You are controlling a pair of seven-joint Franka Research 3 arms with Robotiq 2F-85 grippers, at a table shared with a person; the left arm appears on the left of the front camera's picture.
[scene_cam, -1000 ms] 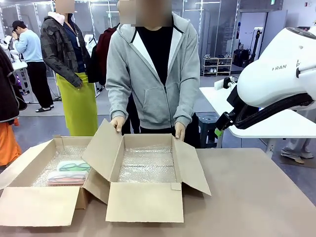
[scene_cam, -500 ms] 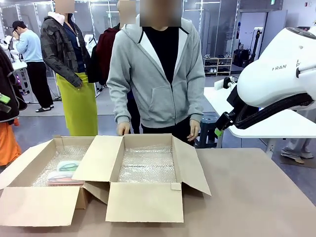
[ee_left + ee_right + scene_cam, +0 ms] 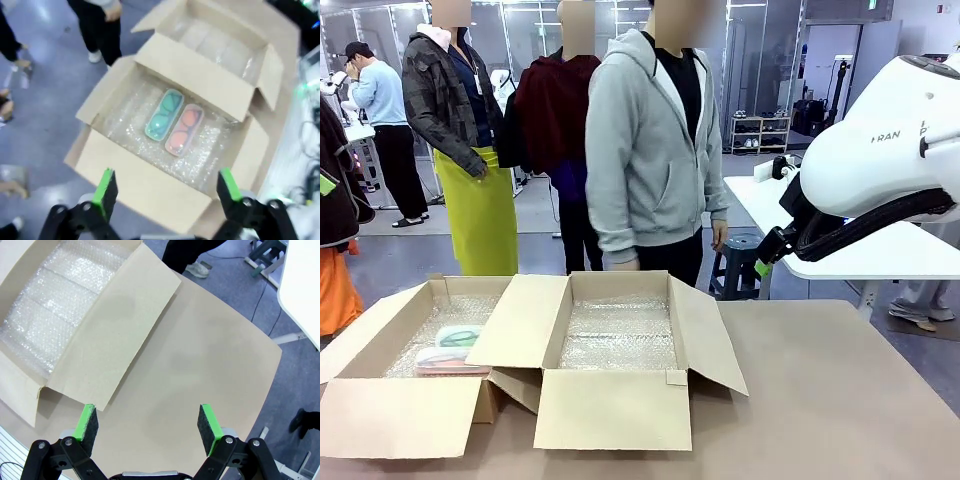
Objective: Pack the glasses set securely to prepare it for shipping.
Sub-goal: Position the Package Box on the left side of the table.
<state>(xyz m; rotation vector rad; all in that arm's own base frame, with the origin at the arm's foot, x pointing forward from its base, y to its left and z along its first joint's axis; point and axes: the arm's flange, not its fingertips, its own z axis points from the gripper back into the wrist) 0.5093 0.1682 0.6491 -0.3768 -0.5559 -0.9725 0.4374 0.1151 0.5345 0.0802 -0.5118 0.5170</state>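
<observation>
Two glasses cases lie side by side on bubble wrap in the left cardboard box (image 3: 400,330): a mint green case (image 3: 164,114) (image 3: 460,337) and a pink case (image 3: 184,129) (image 3: 450,366). My left gripper (image 3: 167,191) hovers high above that box, open, nothing between its green pads. A second open box (image 3: 618,340) lined with bubble wrap sits in the middle of the table. My right gripper (image 3: 148,422) is open over bare table beside that box's right flap (image 3: 115,340). The right arm (image 3: 880,160) hangs at the right.
A person in a grey hoodie (image 3: 650,150) stands at the far table edge, turned sideways, hands off the boxes. Other people stand behind. The brown table (image 3: 840,400) is bare to the right of the boxes. A white table (image 3: 800,220) stands behind on the right.
The person let go of the middle box's flaps, straightened and turned sideways. The left flap of the middle box dropped flatter over the left box. The right arm has not moved.
</observation>
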